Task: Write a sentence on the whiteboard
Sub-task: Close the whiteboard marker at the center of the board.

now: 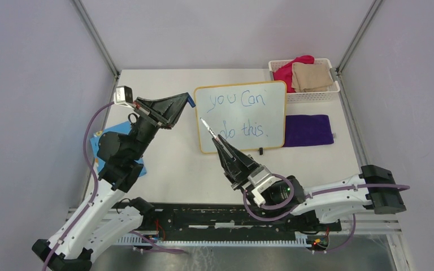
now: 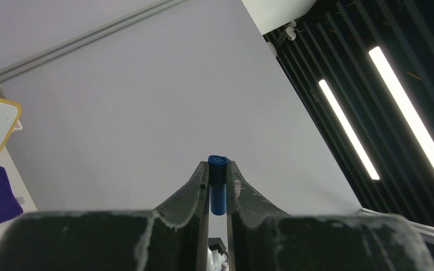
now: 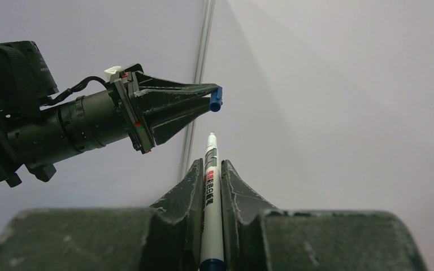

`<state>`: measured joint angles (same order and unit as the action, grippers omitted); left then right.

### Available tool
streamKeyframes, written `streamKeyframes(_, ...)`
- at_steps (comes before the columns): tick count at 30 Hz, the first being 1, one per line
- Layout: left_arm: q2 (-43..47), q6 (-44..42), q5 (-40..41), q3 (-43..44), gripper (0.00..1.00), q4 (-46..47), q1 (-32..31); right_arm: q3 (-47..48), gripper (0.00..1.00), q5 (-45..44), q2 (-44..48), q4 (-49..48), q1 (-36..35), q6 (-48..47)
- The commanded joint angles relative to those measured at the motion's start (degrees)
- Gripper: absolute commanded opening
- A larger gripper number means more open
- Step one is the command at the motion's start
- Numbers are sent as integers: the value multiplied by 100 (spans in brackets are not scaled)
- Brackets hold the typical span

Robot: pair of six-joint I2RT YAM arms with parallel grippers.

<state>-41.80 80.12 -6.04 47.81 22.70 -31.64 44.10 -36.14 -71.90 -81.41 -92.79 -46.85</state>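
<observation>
1. The whiteboard [image 1: 275, 113] sits mid-bench [image 1: 169, 164]. The sentence [image 1: 252, 100], "you Can do this.", reads complete in two blue lines.
2. The right fingers [image 3: 189, 186] are clenched on the uncapped marker [image 3: 210, 192]. Its tip is over the board's lower left, though well above it. A small dip would not streak "do".
3. The left fingers [image 2: 195, 186] pinch the blue cap [image 2: 217, 189] near their tips. An off-axis recapping push could pop it loose.
</observation>
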Motion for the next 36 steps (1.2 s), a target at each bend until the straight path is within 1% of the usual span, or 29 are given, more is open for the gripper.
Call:
streamKeyframes(1, 130, -307, 56, 230, 2, -12, -20, 322, 0, 85, -85, -227, -37, 79)
streamKeyframes(17, 381, -381, 97, 128, 2, -213, -18, 528, 0, 131, -217, -165, -37, 224)
streamKeyframes(36, 432, -398, 5, 70, 2, -345, -20, 701, 0, 156, -334, -95, -38, 343)
